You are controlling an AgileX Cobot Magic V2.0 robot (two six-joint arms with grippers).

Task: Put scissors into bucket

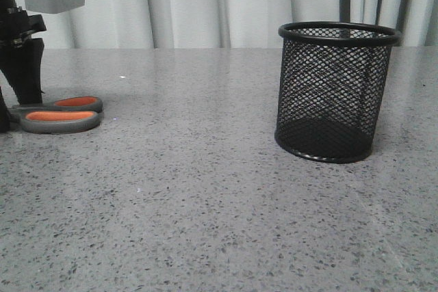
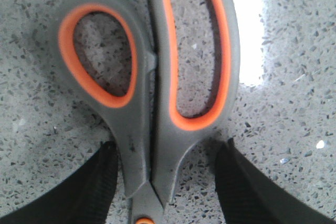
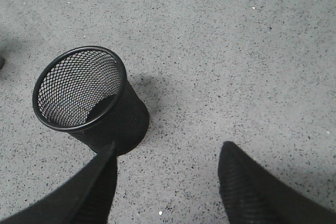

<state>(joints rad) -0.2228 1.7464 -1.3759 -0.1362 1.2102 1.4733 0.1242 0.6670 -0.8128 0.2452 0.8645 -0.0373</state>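
The scissors (image 1: 60,114) lie flat on the table at the far left, grey handles with orange-lined loops pointing right. My left gripper (image 1: 17,94) is low over them. In the left wrist view it (image 2: 168,148) is open, one black finger on each side of the scissors' (image 2: 152,145) neck just below the loops, with a gap on both sides. Only the orange pivot shows beyond that; the blades are hidden. The bucket (image 1: 337,91) stands upright at the right. My right gripper (image 3: 169,148) hangs open above the table beside the bucket (image 3: 86,98), holding nothing.
The speckled grey table (image 1: 205,203) runs back to a pale curtain (image 1: 205,5). A bright light reflection (image 2: 247,30) lies on the table beside the scissors' handles.
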